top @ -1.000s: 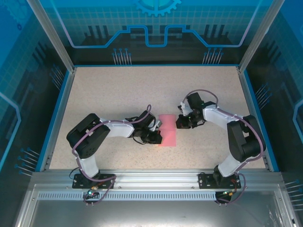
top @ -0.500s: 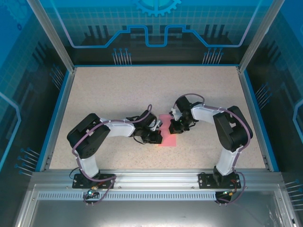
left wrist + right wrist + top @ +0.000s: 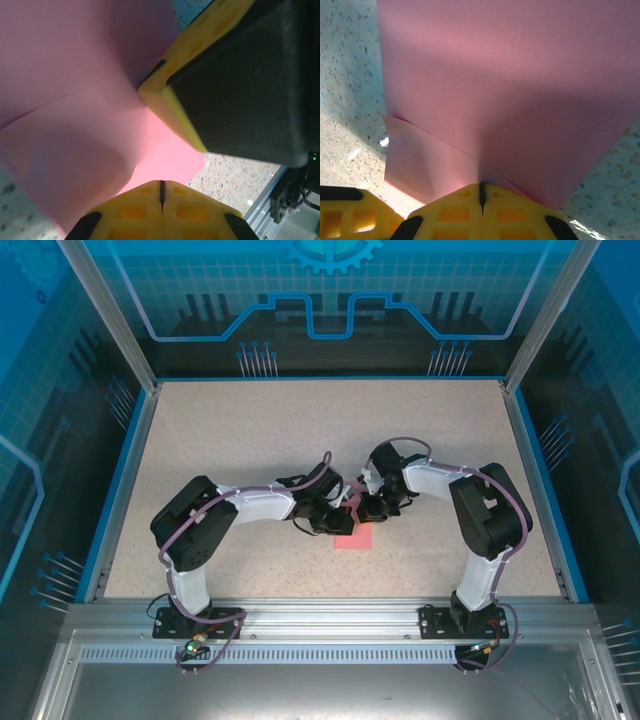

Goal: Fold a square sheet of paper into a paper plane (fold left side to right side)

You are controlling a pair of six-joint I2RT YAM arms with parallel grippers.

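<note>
While 2 jaws pinch it, paper (image 3: 495, 75) (pink) buckles.

A flat table top of beige, dark-speckled material (image 3: 250, 435) is edged by a narrow blue rim (image 3: 120, 485) on its left, far and right sides. A silvery aluminium rail (image 3: 330, 612) runs along its near edge. Close to the middle, a little toward that rail, lies a sheet of thin salmon-pink paper (image 3: 352, 539). Its near part rests flat on the speckled surface, while its farther part curves up off the surface, with a crease across it.
</note>
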